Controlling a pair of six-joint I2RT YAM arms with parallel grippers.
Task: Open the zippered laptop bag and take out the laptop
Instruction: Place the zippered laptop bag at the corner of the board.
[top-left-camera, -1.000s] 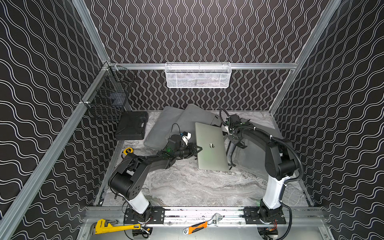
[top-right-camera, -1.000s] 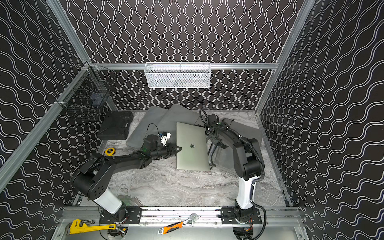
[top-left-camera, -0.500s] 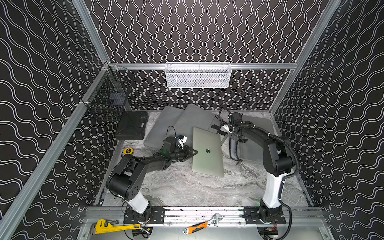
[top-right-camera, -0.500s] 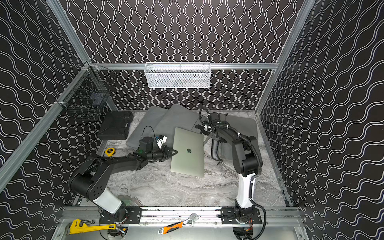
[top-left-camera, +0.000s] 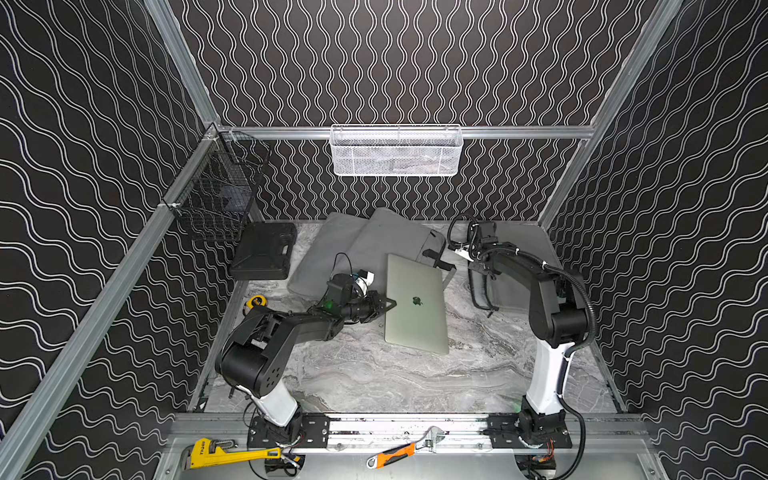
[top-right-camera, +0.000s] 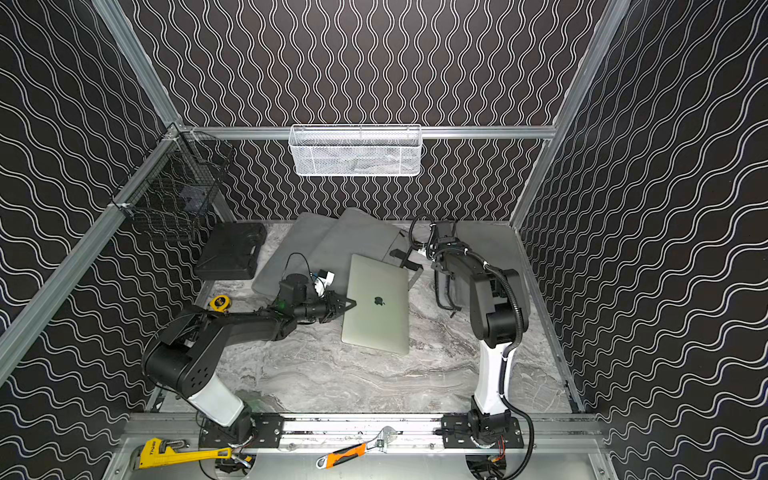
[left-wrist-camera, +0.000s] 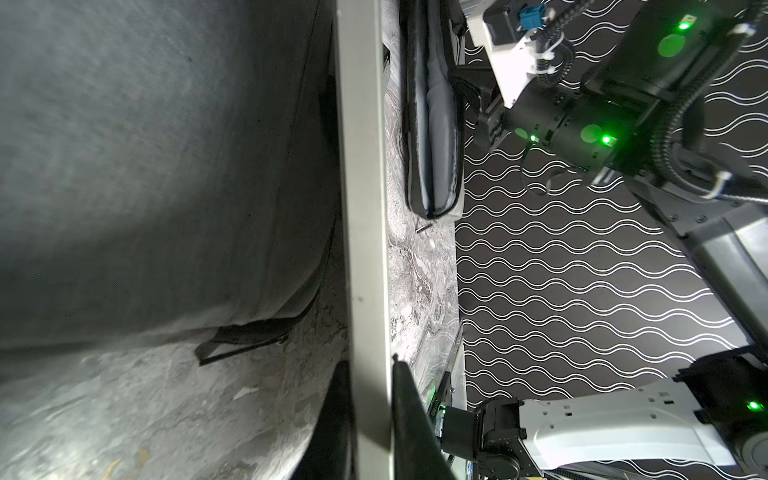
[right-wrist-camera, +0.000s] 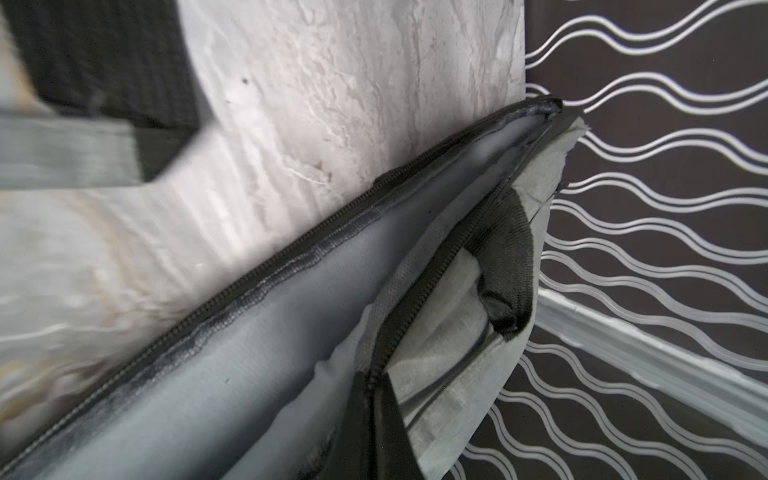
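Note:
The silver laptop (top-left-camera: 417, 305) (top-right-camera: 377, 305) is held up off the marble table, fully outside the bag. My left gripper (top-left-camera: 390, 305) (top-right-camera: 350, 302) is shut on the laptop's left edge; in the left wrist view that edge (left-wrist-camera: 361, 208) runs between the two fingers of the left gripper (left-wrist-camera: 370, 415). The grey zippered laptop bag (top-left-camera: 509, 291) (top-right-camera: 456, 286) (left-wrist-camera: 432, 124) lies at the right with its mouth unzipped and gaping. My right gripper (top-left-camera: 478, 268) (top-right-camera: 440, 266) (right-wrist-camera: 376, 415) is shut on the bag's upper zipper edge, holding that flap up off the grey lining (right-wrist-camera: 249, 353).
Two more grey sleeves (top-left-camera: 357, 241) overlap at the back centre, one with a black strap near the laptop's far corner. A black case (top-left-camera: 262, 255) and a yellow tape measure (top-left-camera: 255, 301) sit at the left. Wire baskets hang on the walls (top-left-camera: 395, 151). Wrenches (top-left-camera: 228, 455) lie on the front rail.
The left gripper has drawn the laptop leftward and toward the front, away from the bag's mouth. The right gripper has shifted back a little with the bag's flap.

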